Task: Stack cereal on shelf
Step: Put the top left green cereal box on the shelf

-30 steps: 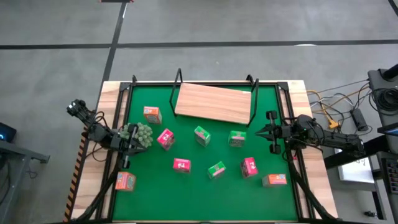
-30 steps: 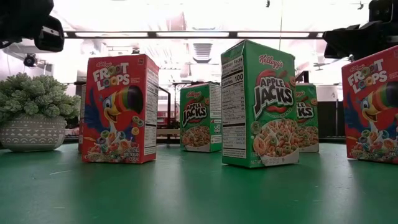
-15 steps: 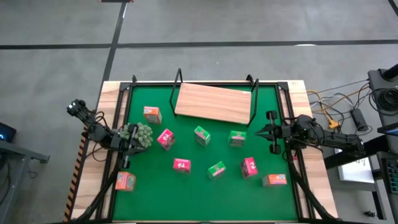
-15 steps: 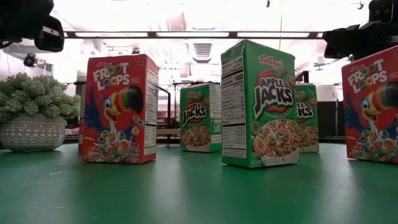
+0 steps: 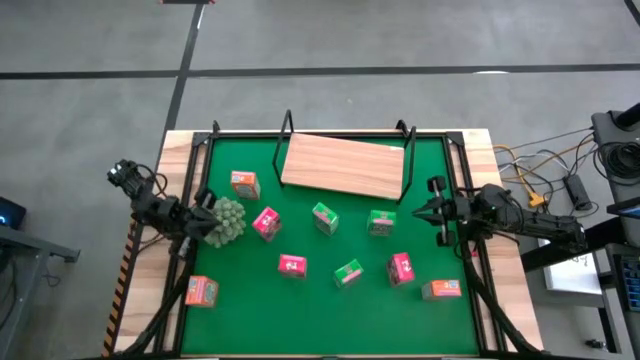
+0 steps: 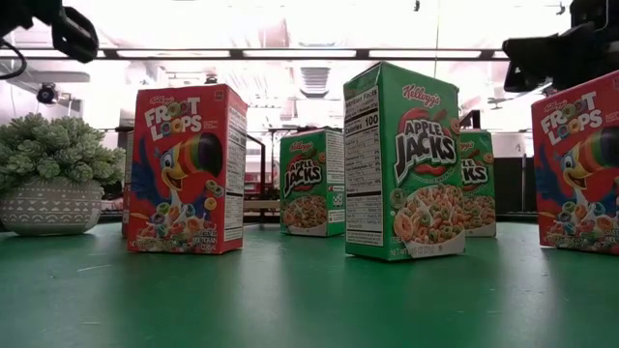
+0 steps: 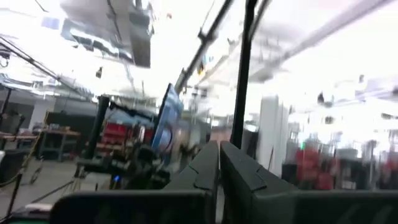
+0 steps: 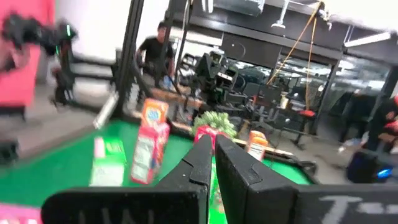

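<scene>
- Cereal: nine small boxes, all down on the green mat (image 5: 300, 240), none on the shelf (image 5: 345, 166) yet.
- Shelf: a bare wooden board with black wire ends, at the far middle of the mat; nothing on it.
- Box spread, high view: orange box (image 5: 244, 184) near the far left, another orange box (image 5: 201, 291) at the near left edge, third orange (image 5: 441, 290) near right; pink-red ones (image 5: 266, 223) (image 5: 291, 265) (image 5: 400, 268) across the middle; green ones (image 5: 324, 217) (image 5: 381, 223) (image 5: 348, 272) just in front of the shelf and centre.
- Low view: red Froot Loops box (image 6: 184, 169) and green Apple Jacks box (image 6: 403, 160) stand upright; more boxes behind.
- Left gripper (image 5: 205, 206): fingers pressed together, holding nothing, over the left mat edge right beside the spiky plant (image 5: 226, 220).
- Change: compared with a second ago the left arm has lifted and swung slightly outward from the plant; in the low view its dark body sits higher in the corner. Boxes and shelf have not moved.
- Right gripper (image 5: 428, 208): clamped closed and empty, at the right mat edge near the shelf's right upright, same spot as before.
- Meaning: task is at the very start; left arm looks to be starting off, no box picked yet.
</scene>
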`<state>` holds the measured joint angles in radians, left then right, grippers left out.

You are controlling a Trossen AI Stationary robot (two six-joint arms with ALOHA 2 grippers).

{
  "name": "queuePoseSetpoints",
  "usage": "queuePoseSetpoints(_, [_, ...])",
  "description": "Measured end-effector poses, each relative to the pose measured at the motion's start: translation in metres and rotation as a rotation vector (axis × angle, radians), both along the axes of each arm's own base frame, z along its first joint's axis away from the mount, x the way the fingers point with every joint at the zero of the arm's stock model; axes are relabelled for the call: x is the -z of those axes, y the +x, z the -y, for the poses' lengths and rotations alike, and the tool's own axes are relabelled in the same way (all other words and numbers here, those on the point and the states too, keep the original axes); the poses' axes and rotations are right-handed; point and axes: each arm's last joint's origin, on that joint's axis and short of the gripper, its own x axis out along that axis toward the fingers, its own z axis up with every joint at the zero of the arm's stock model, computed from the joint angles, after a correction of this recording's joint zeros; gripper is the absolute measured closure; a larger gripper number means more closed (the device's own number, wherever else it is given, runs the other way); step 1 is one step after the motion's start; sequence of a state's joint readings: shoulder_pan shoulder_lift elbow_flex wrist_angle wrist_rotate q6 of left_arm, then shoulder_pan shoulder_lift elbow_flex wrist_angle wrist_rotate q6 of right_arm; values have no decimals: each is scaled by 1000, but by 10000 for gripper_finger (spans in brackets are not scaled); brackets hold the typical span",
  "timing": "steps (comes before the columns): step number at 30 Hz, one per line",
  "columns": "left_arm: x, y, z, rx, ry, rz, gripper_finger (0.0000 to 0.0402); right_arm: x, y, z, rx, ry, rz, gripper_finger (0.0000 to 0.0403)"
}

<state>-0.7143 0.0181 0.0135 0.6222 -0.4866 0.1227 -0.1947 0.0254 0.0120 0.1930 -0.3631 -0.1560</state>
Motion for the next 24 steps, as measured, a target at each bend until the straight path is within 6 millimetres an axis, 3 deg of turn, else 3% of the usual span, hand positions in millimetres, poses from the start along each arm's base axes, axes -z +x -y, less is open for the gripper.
queuePoseSetpoints(9, [-11,-7,-6,1,-98,112,402,-14,-4,-1,-78,271,97,390])
queuePoseSetpoints(24, [-15,-8,-7,-9,-120,152,402,-20,-6,0,-22,208,178,390])
